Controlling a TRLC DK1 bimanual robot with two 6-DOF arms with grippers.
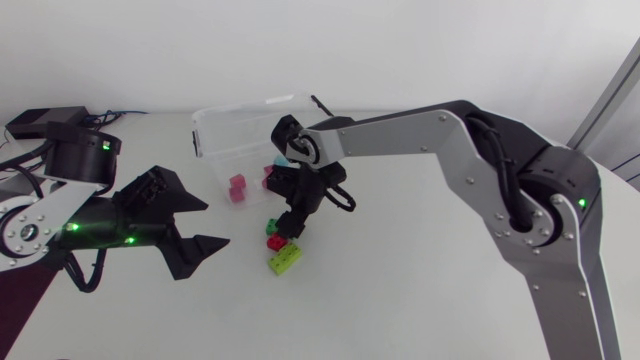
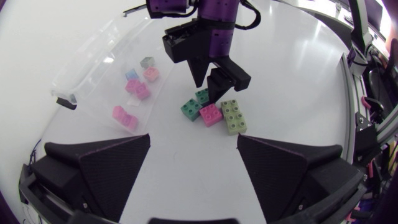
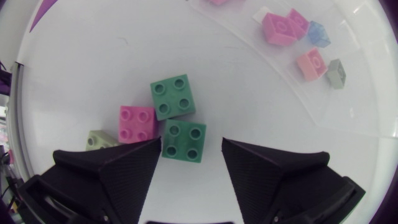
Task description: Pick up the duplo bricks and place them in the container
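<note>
Head view: R arm comes in from the right, past centre, and the right gripper point(image 1: 293, 218) hangs fingers-down over a loose cluster of duplo bricks point(image 1: 277, 243) just on the near side of the clear container point(image 1: 213, 120). That looks lined up for a pick w/ only a short carry to the box. Some binned bricks point(image 1: 238, 190) lie inside it, so the job seems partly done. The left gripper point(image 1: 197, 225) sits left of the cluster, fingers spread wide and holding nothing, prob. parked out of the way. The white tabletop point(image 1: 420, 290) is plain and matte.

Left wrist view: ahead of its own wide-open fingers lie the lime brick point(image 2: 233, 116), pink brick point(image 2: 211, 115) and second green brick point(image 2: 189, 111), packed edge to edge. The target green brick point(image 2: 200, 96) is beyond them, under the R fingers.

Right wrist view: the right gripper point(image 3: 191, 148) is open at medium width w/ nothing gripped. The target green brick point(image 3: 184, 141) sits between its fingertips, close against one finger and clear of the other, so closing would likely nudge the neighbours. The container is ahead, w/ pink, blue and grey bricks in it.
</note>
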